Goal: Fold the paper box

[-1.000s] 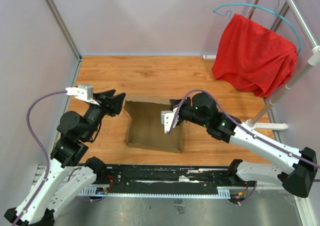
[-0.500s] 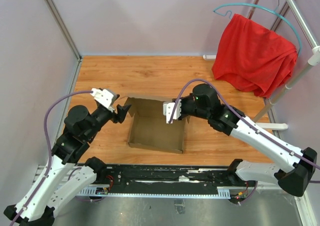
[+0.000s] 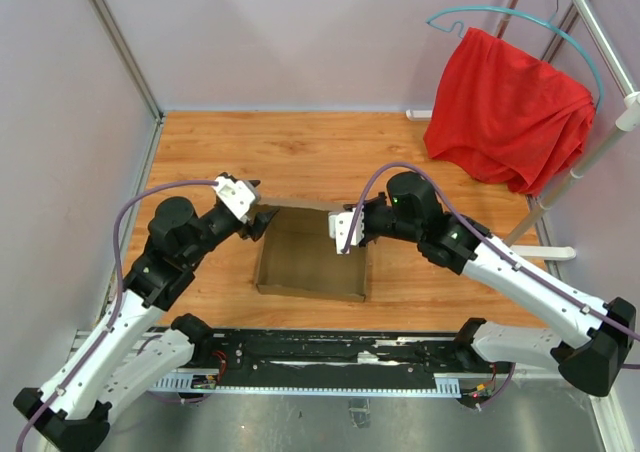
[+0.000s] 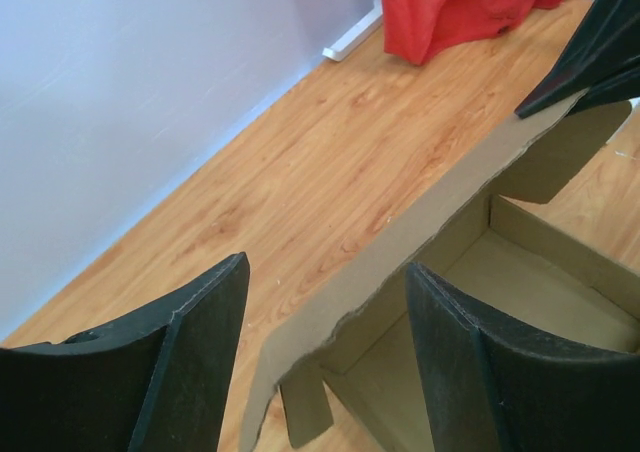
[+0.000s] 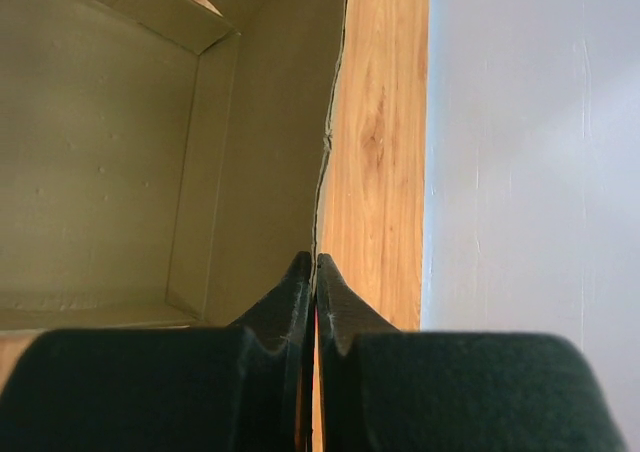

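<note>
The paper box (image 3: 305, 262) is a shallow brown cardboard tray with its walls up, lying mid-table. My right gripper (image 3: 347, 234) is shut on the top edge of its back wall, near the right end. The right wrist view shows that gripper (image 5: 315, 260) pinching the thin wall edge, with the box's inside (image 5: 100, 172) to the left. My left gripper (image 3: 262, 219) is open at the back-left corner. In the left wrist view this gripper (image 4: 326, 267) straddles the back wall (image 4: 440, 217) without touching it. A small tab (image 4: 305, 407) hangs loose at that corner.
A red cloth (image 3: 510, 107) hangs from a teal hanger on a metal rack (image 3: 590, 162) at the back right, and the rack's foot (image 3: 545, 252) rests on the table. Lilac walls enclose the wooden table (image 3: 300, 147) on the left and at the back.
My left gripper has swung right to the box's back-left corner and opened wider. The back wall now stands upright. My right gripper has stayed shut on the wall, shifting only slightly.
</note>
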Controlling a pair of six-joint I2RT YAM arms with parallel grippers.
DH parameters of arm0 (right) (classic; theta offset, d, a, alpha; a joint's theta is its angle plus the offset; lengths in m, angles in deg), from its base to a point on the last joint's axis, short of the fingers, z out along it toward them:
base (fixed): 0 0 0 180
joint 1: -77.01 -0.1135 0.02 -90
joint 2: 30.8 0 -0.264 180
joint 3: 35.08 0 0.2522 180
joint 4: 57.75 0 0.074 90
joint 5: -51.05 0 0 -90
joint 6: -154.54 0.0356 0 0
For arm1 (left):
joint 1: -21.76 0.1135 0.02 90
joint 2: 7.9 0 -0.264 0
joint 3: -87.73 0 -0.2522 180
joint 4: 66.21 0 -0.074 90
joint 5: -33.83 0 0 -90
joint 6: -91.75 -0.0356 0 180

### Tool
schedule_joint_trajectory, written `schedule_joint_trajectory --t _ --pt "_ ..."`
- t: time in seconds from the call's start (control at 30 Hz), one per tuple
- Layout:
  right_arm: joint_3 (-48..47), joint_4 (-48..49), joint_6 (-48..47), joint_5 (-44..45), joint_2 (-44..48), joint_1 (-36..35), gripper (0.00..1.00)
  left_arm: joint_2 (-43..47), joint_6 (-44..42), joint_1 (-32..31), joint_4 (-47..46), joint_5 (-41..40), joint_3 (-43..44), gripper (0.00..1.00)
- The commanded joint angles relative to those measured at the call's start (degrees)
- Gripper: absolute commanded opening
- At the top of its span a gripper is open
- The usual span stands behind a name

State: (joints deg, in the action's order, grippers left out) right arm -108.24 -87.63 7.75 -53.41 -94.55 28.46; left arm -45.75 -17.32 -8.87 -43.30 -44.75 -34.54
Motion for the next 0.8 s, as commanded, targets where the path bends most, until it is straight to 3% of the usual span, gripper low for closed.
schedule_joint_trajectory --t 0.0,0.37,0.77 --pt "-0.60 -2.72 -0.69 -1.72 -1.01 0.74 0.01 -3.39 -3.87 -0.64 0.41 4.69 3.93 0.69" --pt "-5.32 -4.29 -2.56 -5.92 -4.77 4.13 0.01 -5.04 -7.07 -2.59 0.38 10.07 1.39 0.68" --pt "-13.28 -12.50 -10.01 -14.44 -10.86 7.62 0.01 -10.84 -11.52 -5.11 -2.17 0.96 2.65 0.64"
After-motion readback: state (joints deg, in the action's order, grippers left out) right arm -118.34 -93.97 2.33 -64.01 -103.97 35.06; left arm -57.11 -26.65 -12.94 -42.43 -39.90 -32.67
